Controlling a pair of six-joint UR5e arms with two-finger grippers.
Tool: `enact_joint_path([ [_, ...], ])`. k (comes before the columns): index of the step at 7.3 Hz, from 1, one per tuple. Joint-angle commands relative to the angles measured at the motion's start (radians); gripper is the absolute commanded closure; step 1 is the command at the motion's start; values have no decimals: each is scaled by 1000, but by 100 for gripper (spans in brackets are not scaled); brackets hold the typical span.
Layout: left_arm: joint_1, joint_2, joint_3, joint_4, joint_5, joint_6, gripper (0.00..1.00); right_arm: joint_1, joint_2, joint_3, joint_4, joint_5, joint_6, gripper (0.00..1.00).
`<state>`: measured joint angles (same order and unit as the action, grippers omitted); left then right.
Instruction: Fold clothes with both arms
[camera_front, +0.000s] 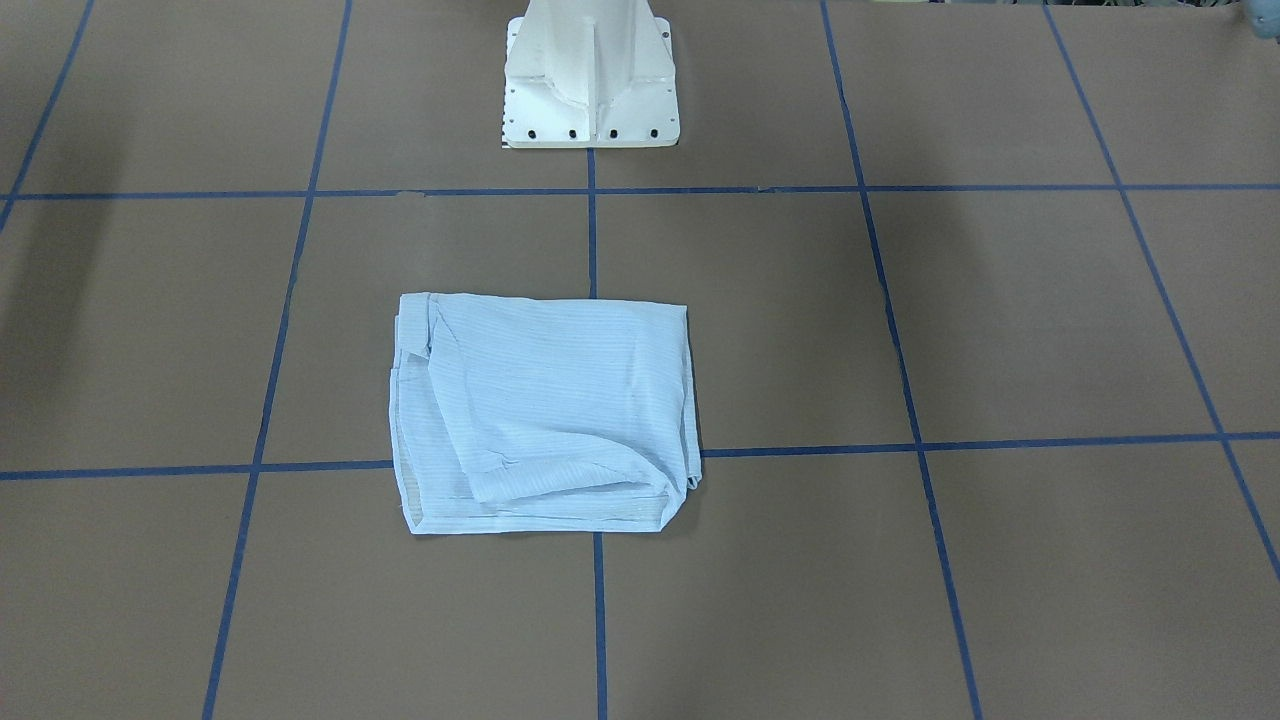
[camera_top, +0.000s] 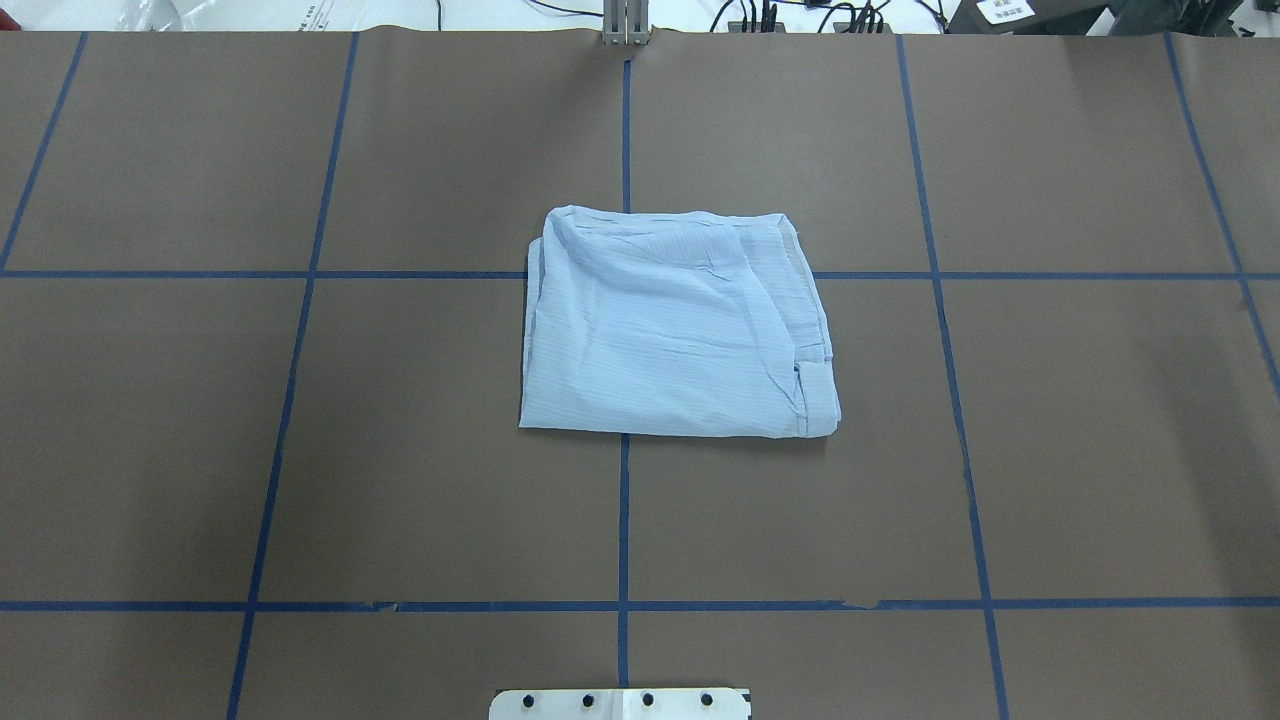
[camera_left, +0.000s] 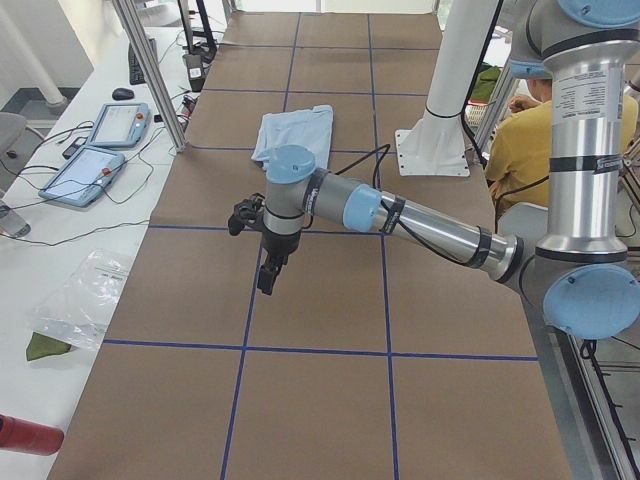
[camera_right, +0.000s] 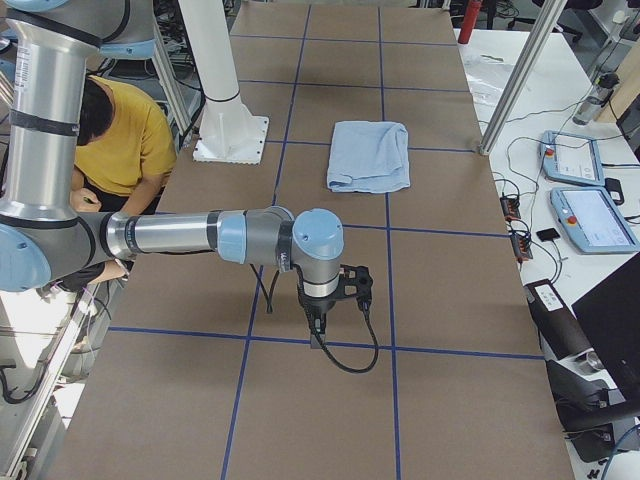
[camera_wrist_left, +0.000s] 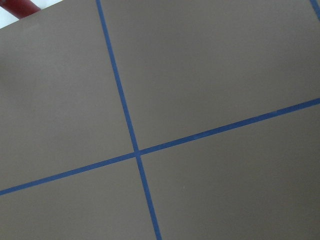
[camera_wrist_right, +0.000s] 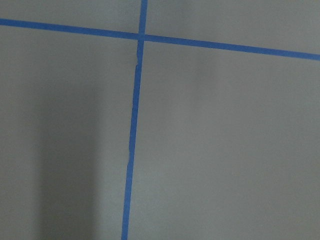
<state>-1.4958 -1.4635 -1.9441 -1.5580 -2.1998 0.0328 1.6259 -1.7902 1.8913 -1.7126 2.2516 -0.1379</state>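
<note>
The clothes are one light-blue striped shirt (camera_front: 540, 410), folded into a rough rectangle and lying flat on the brown table near its centre (camera_top: 670, 325). The side views show it far off (camera_left: 293, 130) (camera_right: 370, 155). My left gripper (camera_left: 268, 275) hangs over bare table at the left end, well away from the shirt. My right gripper (camera_right: 318, 325) hangs over bare table at the right end, also far from it. Only the side views show the grippers, so I cannot tell if they are open or shut. Both wrist views hold only brown table and blue tape lines, save for a red object and a white surface in a corner of the left one.
Behind the shirt, the white pedestal base (camera_front: 590, 90) stands at the table's robot-side edge. A person in a yellow top (camera_right: 120, 140) sits beside the robot. Tablets and cables (camera_left: 100, 150) lie on the side bench, with a plastic bag (camera_left: 80, 300).
</note>
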Motion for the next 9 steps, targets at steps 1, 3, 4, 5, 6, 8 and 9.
enact_joint_path([
  [1, -101, 98, 60, -26, -87, 73, 0, 0, -9, -3, 5, 37, -2, 0],
  [3, -115, 97, 34, -17, -80, 68, 0, 0, -23, -9, 7, 39, -3, 0],
  [4, -115, 95, 27, -23, -77, 68, 0, 0, -26, -9, 7, 39, -3, 0],
  [5, -115, 97, 40, -25, -75, 70, 0, 0, -31, -9, 5, 39, -3, 0],
  [6, -116, 97, 28, -25, -75, 78, 0, 0, -31, -9, 7, 39, -3, 0],
  [8, -113, 97, 42, -25, -74, 70, 0, 0, -31, -5, 23, 33, -15, 0],
  [9, -115, 97, 39, -25, -74, 70, 0, 0, -31, -8, 43, 29, -5, 0],
])
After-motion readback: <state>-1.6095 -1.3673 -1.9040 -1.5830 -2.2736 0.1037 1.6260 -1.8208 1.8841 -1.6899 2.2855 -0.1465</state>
